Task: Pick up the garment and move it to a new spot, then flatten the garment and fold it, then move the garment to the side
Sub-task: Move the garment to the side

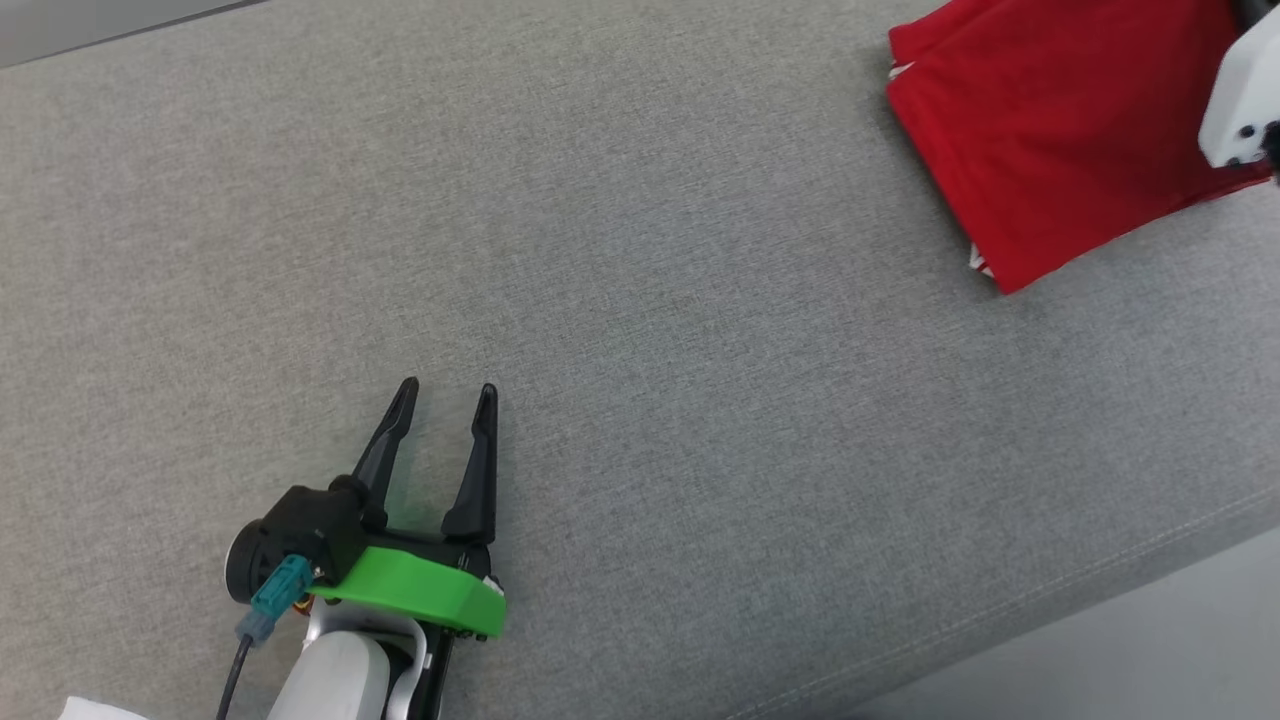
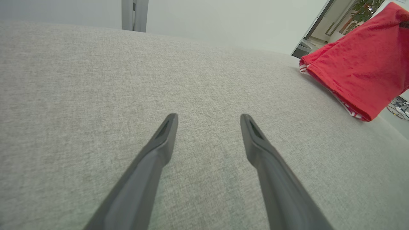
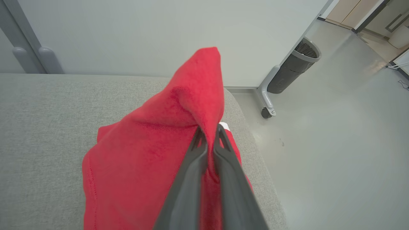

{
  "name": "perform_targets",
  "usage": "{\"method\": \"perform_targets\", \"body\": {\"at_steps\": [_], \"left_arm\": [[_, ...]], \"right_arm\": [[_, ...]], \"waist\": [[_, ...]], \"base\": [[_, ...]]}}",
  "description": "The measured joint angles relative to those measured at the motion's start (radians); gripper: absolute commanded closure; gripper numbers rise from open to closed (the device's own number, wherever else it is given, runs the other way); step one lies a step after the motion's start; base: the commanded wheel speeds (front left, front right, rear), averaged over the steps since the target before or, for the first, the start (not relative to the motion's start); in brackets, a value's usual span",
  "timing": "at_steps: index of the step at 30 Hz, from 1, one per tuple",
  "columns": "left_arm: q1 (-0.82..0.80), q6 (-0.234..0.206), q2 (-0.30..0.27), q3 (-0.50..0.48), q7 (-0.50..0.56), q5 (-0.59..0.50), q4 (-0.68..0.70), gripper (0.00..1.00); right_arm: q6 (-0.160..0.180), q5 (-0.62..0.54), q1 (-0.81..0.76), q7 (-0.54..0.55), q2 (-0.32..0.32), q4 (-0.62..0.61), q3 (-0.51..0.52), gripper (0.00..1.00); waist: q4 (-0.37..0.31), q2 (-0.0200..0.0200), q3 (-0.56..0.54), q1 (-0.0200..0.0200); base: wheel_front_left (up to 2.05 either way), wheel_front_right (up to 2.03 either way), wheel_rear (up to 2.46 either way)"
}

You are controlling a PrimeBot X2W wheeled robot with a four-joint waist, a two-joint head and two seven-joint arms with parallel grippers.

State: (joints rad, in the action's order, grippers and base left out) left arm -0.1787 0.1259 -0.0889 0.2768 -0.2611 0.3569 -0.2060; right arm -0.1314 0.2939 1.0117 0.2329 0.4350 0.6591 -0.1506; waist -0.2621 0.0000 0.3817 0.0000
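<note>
The red garment (image 1: 1050,130) with a white trimmed edge hangs folded at the far right end of the grey upholstered surface (image 1: 640,330), its lower edge resting on the fabric. In the right wrist view my right gripper (image 3: 209,131) is shut on a raised fold of the garment (image 3: 153,159), which drapes down from the fingertips. The right arm's white housing (image 1: 1240,100) shows at the head view's right edge. My left gripper (image 1: 447,392) stands open at the lower left, nothing between its fingers, far from the garment (image 2: 361,70).
The grey surface ends in a rounded edge at the right (image 3: 252,150), with pale floor beyond. A dark waste bin (image 3: 294,65) and a wheeled partition foot (image 3: 266,107) stand on the floor near that end. A white wall lies behind.
</note>
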Motion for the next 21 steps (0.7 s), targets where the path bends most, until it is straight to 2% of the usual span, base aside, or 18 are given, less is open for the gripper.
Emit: {"method": "perform_targets", "body": {"at_steps": [7, 13, 14, 15, 16, 21], "left_arm": [[-0.020, 0.000, -0.005, 0.013, 0.000, -0.002, 0.005, 0.00], [-0.034, 0.000, -0.015, 0.022, 0.000, -0.007, 0.011, 0.00], [-0.036, 0.000, -0.016, 0.024, 0.000, -0.007, 0.012, 0.00], [-0.038, 0.000, -0.016, 0.027, 0.000, -0.007, 0.014, 0.00], [-0.039, 0.000, -0.016, 0.029, 0.000, -0.007, 0.016, 0.00], [-0.047, 0.000, -0.016, 0.038, -0.002, -0.008, 0.018, 0.00]], "right_arm": [[0.000, -0.043, 0.067, 0.010, 0.112, 0.091, 0.008, 1.00], [0.000, -0.099, 0.105, -0.017, 0.154, 0.189, 0.033, 1.00], [0.000, -0.113, 0.110, -0.027, 0.156, 0.209, 0.049, 0.89], [0.000, -0.126, 0.112, -0.041, 0.155, 0.230, 0.068, 0.51], [0.000, -0.138, 0.113, -0.050, 0.155, 0.248, 0.085, 0.00], [0.000, -0.219, 0.113, -0.134, 0.137, 0.309, 0.149, 0.00]], "waist": [[0.039, 0.0000, 0.036, 0.0000], [0.066, 0.0000, 0.073, 0.0000], [0.071, 0.0000, 0.079, 0.0000], [0.076, 0.0000, 0.084, 0.0000], [0.080, 0.0000, 0.089, 0.0000], [0.098, 0.0000, 0.105, 0.0000]], "base": [[0.00, 0.00, 0.00], [0.00, 0.00, 0.00], [0.00, 0.00, 0.00], [0.00, 0.00, 0.00], [0.00, 0.00, 0.00], [0.00, 0.00, 0.00]]}}
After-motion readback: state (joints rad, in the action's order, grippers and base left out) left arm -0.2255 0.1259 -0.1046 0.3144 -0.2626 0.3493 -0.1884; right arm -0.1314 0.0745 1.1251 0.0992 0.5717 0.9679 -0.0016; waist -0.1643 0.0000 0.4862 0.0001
